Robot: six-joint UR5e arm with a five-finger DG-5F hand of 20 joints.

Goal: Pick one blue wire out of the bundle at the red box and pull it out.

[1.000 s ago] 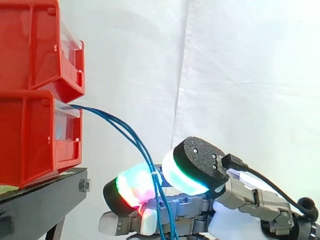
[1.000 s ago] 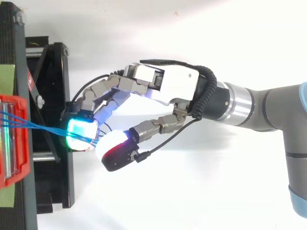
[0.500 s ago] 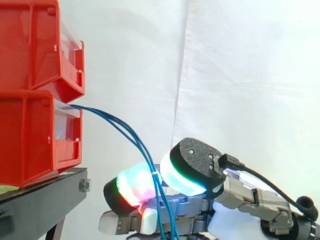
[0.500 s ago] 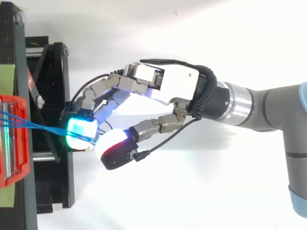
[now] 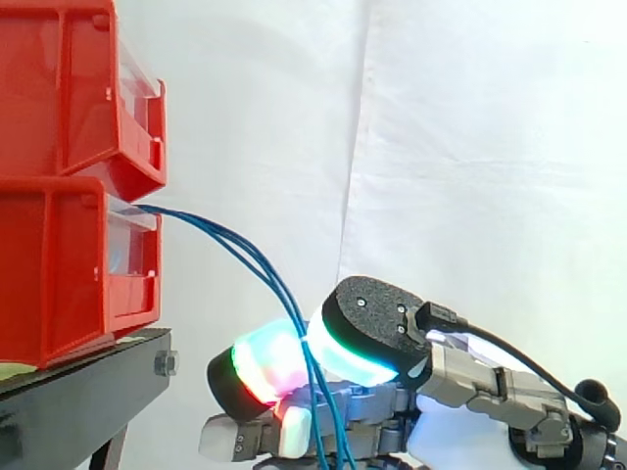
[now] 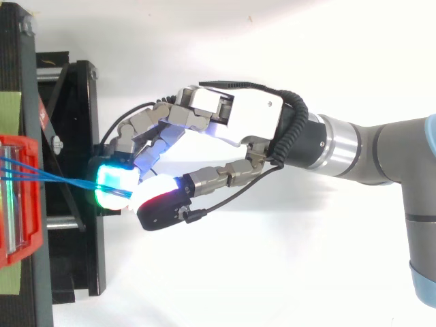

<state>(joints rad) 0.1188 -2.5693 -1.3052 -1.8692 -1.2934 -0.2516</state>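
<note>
The thin blue wires (image 5: pixel 235 250) leave the front opening of the lower red plastic box (image 5: pixel 59 264) as a bundle. They curve down and away from the box, run between the glowing pads (image 5: pixel 265 362) of the robot's hand (image 6: pixel 245 122), and carry on downward past them. Their near ends are seated in the box, and the span from the box to the pads hangs in a loose arc rather than a tight line.

The hand sits below the box opening and out in front of it. Its thumb pad is pressed against a finger pad with the strands between, so the hand is clamped on the wires. Several strands pass through the pinch together, and I cannot tell whether one has been singled out.

By this reading the reach and the grasp are done, but the pull has not yet taken effect. What seems left is to hold one wire alone and draw it away from the box until it comes free.

A second red box (image 5: pixel 59 88) is stacked on the first. Both rest on a black metal stand (image 5: pixel 88 392) before a white curtain (image 5: pixel 470 147).
</note>
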